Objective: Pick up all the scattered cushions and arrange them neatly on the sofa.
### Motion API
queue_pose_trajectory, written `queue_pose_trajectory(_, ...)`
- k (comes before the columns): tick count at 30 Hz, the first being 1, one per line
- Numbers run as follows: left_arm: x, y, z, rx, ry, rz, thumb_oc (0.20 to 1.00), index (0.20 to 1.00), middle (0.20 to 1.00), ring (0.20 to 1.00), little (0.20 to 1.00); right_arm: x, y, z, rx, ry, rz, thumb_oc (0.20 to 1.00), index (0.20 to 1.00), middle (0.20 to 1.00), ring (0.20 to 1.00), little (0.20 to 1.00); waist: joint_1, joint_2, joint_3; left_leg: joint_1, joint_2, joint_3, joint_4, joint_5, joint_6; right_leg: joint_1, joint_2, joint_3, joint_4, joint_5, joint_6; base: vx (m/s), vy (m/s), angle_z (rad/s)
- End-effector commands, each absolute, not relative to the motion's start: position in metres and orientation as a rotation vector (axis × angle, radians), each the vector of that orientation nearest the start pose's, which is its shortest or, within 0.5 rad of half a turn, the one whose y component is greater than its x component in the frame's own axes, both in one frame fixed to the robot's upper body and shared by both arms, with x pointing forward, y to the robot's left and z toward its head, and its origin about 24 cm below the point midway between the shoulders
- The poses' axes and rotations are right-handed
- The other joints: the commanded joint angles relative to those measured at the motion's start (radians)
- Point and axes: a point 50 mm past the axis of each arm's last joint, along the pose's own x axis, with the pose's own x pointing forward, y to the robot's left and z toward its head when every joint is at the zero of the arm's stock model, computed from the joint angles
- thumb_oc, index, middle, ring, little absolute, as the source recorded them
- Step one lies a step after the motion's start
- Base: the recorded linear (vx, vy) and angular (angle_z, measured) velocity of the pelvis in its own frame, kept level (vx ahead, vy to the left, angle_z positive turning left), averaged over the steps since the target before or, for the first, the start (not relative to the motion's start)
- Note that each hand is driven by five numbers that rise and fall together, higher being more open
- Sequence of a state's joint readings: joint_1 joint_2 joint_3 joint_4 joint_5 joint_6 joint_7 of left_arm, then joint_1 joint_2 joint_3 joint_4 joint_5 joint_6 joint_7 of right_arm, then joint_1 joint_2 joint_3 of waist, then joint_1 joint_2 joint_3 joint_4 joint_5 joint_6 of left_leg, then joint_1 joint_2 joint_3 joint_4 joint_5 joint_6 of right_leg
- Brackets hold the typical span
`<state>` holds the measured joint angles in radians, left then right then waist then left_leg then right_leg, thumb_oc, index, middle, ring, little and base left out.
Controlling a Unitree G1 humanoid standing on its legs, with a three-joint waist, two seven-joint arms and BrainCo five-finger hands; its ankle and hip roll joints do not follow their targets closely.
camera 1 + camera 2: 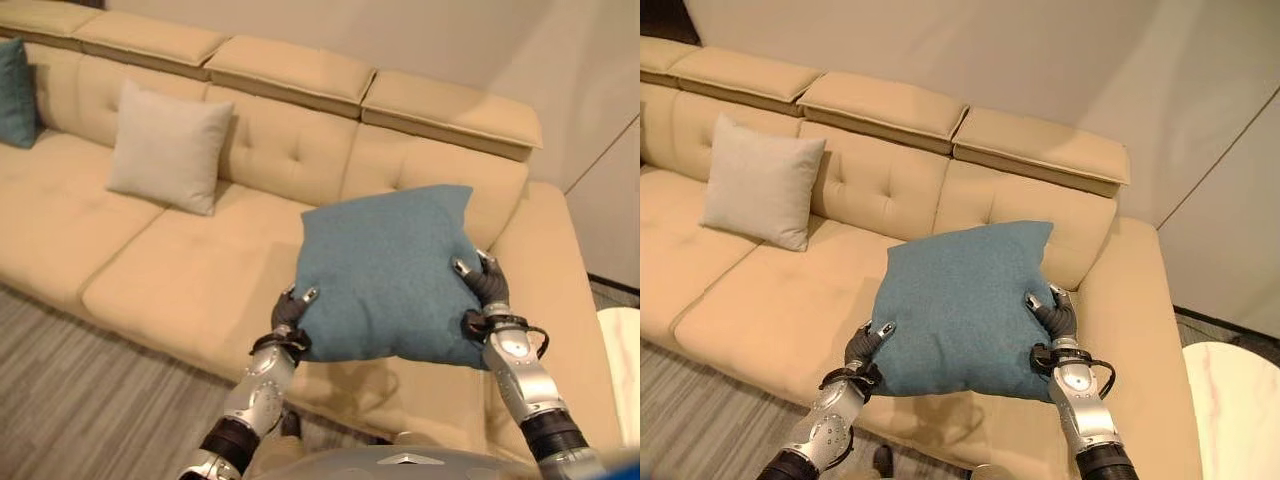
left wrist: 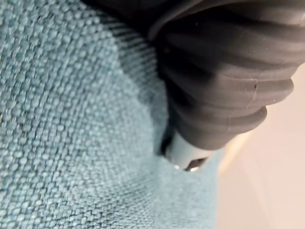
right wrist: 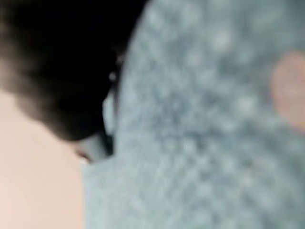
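Note:
A teal cushion (image 1: 390,275) hangs in the air between my two hands, over the right end of the beige sofa (image 1: 190,285). My left hand (image 1: 289,316) pinches its lower left edge, thumb on the front and fingers behind. On the right edge sits my right hand (image 1: 487,285), its fingers curled over the cloth. Up close, the teal weave (image 2: 71,124) presses against the left hand's ribbed cover (image 2: 228,81), and the right wrist view shows the cushion (image 3: 205,124) the same way. A pale grey cushion (image 1: 170,148) leans on the sofa back. Another teal cushion (image 1: 15,92) stands at the far left.
The sofa's right armrest (image 1: 1140,330) lies just beyond my right hand. A white round table (image 1: 1238,400) stands at the right, past the sofa. Grey striped floor (image 1: 80,390) runs along the sofa's front edge at the lower left.

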<state>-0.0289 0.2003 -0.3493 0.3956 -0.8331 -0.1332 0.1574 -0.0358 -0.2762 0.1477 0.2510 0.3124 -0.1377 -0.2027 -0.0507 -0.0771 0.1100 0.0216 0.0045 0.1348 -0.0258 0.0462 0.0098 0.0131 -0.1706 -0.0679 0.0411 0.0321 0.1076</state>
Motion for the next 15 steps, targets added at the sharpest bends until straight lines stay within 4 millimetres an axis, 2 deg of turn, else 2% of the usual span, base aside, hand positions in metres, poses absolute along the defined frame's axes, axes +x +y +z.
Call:
queue_pose_trajectory(1, 0.262, 0.098, 0.015, -0.589, 0.132, -0.184, 0.2, 0.2, 0.2, 0.2, 0.2, 0.277, -0.156, 0.054, 0.061, -0.126, 0.03, 0.2, 0.2, 0.2, 0.2, 0.2, 0.043, 0.005, -0.037, -0.015, 0.031, -0.006, 0.083, -0.059, -0.029, -0.006, -0.014, -0.015, 0.135, -0.004, 0.087, 0.08, 0.213, -0.32)
queue_pose_trajectory(3, 0.262, 0.102, 0.016, -0.588, 0.124, -0.174, 0.2, 0.2, 0.2, 0.2, 0.2, 0.278, -0.153, 0.056, 0.05, -0.136, 0.044, 0.2, 0.2, 0.2, 0.2, 0.2, 0.049, 0.009, -0.028, 0.005, 0.021, 0.02, 0.08, -0.069, -0.017, -0.044, -0.032, -0.044, 0.182, 0.035, 0.096, 0.06, 0.16, -0.63)
queue_pose_trajectory(5, 0.261, 0.105, 0.015, -0.582, 0.124, -0.162, 0.2, 0.2, 0.2, 0.2, 0.2, 0.278, -0.15, 0.055, 0.045, -0.13, 0.057, 0.2, 0.2, 0.2, 0.2, 0.2, 0.055, 0.015, -0.023, 0.029, 0.015, 0.039, 0.072, -0.086, -0.008, -0.066, -0.046, -0.108, 0.222, 0.036, 0.089, 0.14, 0.165, -0.64)
queue_pose_trajectory(6, 0.258, 0.109, 0.011, -0.587, 0.134, -0.145, 0.2, 0.2, 0.2, 0.2, 0.2, 0.279, -0.149, 0.055, 0.035, -0.126, 0.079, 0.2, 0.2, 0.2, 0.2, 0.2, 0.047, 0.016, -0.021, 0.071, 0.0, 0.048, 0.034, -0.089, -0.005, -0.114, 0.006, -0.159, 0.178, 0.023, 0.065, 0.16, 0.119, -0.69)
queue_pose_trajectory(7, 0.258, 0.109, 0.011, -0.588, 0.134, -0.145, 0.2, 0.2, 0.2, 0.2, 0.2, 0.279, -0.149, 0.055, 0.035, -0.126, 0.079, 0.2, 0.2, 0.2, 0.2, 0.2, 0.047, 0.017, -0.021, 0.073, 0.001, 0.048, 0.032, -0.089, -0.005, -0.113, 0.008, -0.159, 0.177, 0.023, 0.064, 0.16, 0.074, -0.9)
queue_pose_trajectory(8, 0.259, 0.11, 0.011, -0.587, 0.131, -0.142, 0.2, 0.2, 0.2, 0.2, 0.2, 0.279, -0.149, 0.054, 0.034, -0.125, 0.079, 0.2, 0.2, 0.2, 0.2, 0.2, 0.05, 0.014, -0.021, 0.081, -0.006, 0.055, 0.021, -0.092, -0.005, -0.125, 0.014, -0.203, 0.145, 0.032, 0.058, 0.04, -0.001, -0.65)
queue_pose_trajectory(9, 0.259, 0.11, 0.011, -0.587, 0.131, -0.142, 0.2, 0.2, 0.2, 0.2, 0.2, 0.279, -0.149, 0.054, 0.034, -0.125, 0.079, 0.2, 0.2, 0.2, 0.2, 0.2, 0.049, 0.015, -0.021, 0.083, -0.005, 0.054, 0.019, -0.091, -0.005, -0.122, 0.016, -0.204, 0.142, 0.033, 0.058, 0.2, -0.077, -0.51)
queue_pose_trajectory(10, 0.259, 0.109, 0.01, -0.585, 0.144, -0.143, 0.2, 0.2, 0.2, 0.2, 0.2, 0.277, -0.15, 0.052, 0.041, -0.116, 0.076, 0.2, 0.2, 0.2, 0.2, 0.2, 0.038, 0.006, -0.016, 0.094, -0.004, 0.057, 0.03, -0.109, -0.019, -0.126, 0.019, -0.274, 0.063, 0.039, 0.054, 0.23, -0.131, -0.26)
queue_pose_trajectory(11, 0.258, 0.107, 0.008, -0.584, 0.15, -0.147, 0.2, 0.2, 0.2, 0.2, 0.2, 0.277, -0.151, 0.051, 0.035, -0.116, 0.075, 0.2, 0.2, 0.2, 0.2, 0.2, 0.032, -0.003, -0.02, 0.09, -0.004, 0.048, 0.058, -0.122, -0.023, -0.104, 0.034, -0.242, 0.042, 0.032, 0.047, 0.22, -0.131, -0.08)
queue_pose_trajectory(12, 0.258, 0.108, 0.008, -0.584, 0.149, -0.148, 0.2, 0.2, 0.2, 0.2, 0.2, 0.277, -0.151, 0.052, 0.036, -0.116, 0.075, 0.2, 0.2, 0.2, 0.2, 0.2, 0.032, -0.005, -0.022, 0.086, -0.006, 0.047, 0.059, -0.12, -0.023, -0.106, 0.033, -0.242, 0.04, 0.035, 0.047, 0.18, -0.149, 0.54)
queue_pose_trajectory(13, 0.261, 0.101, 0.012, -0.621, 0.139, -0.169, 0.2, 0.2, 0.2, 0.2, 0.2, 0.276, -0.161, 0.053, 0.021, -0.126, 0.039, 0.2, 0.2, 0.2, 0.2, 0.2, 0.029, -0.019, -0.031, 0.057, 0.006, 0.043, 0.15, -0.129, -0.048, -0.07, 0.048, -0.219, 0.019, 0.024, 0.032, 0.11, -0.098, 0.56)
queue_pose_trajectory(15, 0.261, 0.097, 0.012, -0.626, 0.146, -0.186, 0.2, 0.2, 0.2, 0.2, 0.2, 0.277, -0.163, 0.057, 0.025, -0.141, 0.032, 0.2, 0.2, 0.2, 0.2, 0.2, 0.027, -0.019, -0.034, 0.046, 0.021, 0.05, 0.193, -0.136, -0.058, -0.053, 0.045, -0.243, 0.014, 0.021, 0.026, 0.13, -0.118, 0.25)
